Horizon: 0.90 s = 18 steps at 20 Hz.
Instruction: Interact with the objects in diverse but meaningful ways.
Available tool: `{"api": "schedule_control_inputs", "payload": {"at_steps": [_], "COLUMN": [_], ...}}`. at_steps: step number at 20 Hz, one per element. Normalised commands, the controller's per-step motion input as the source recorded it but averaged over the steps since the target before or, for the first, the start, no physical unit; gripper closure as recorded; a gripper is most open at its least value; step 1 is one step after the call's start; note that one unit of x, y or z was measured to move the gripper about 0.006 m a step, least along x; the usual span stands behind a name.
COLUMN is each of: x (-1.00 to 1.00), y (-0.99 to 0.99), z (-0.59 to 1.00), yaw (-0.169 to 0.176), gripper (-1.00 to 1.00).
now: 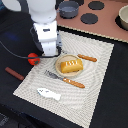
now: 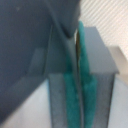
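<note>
Tomato (image 1: pixel 33 58) beside arm; fork (image 1: pixel 64 79) before plate (image 1: pixel 61 71).

Red tomato (image 1: pixel 33 58) lies just beside the gripper (image 1: pixel 50 54); bread loaf (image 1: pixel 71 65) sits near on a plate; white fish (image 1: pixel 49 93) lies farther off.

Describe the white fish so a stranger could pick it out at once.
Find the pale woven placemat on the dark table. At its near corner, toward the exterior view's left, lies the white fish, below the fork. It is the only flat white thing there.
</note>
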Motion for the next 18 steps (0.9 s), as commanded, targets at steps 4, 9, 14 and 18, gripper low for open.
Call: {"api": "schedule_control_inputs", "payload": {"at_steps": [4,9,14,18], "x": [0.71,0.78,0.84,0.93], "y": [0.12,0.23,0.39,0.47], "z": [0.97,0.9,0.71,0.73], "yaw": [-0.093,-0.054,-0.008,0.0], "gripper": [1.0,1.0,1.0,1.0]}}
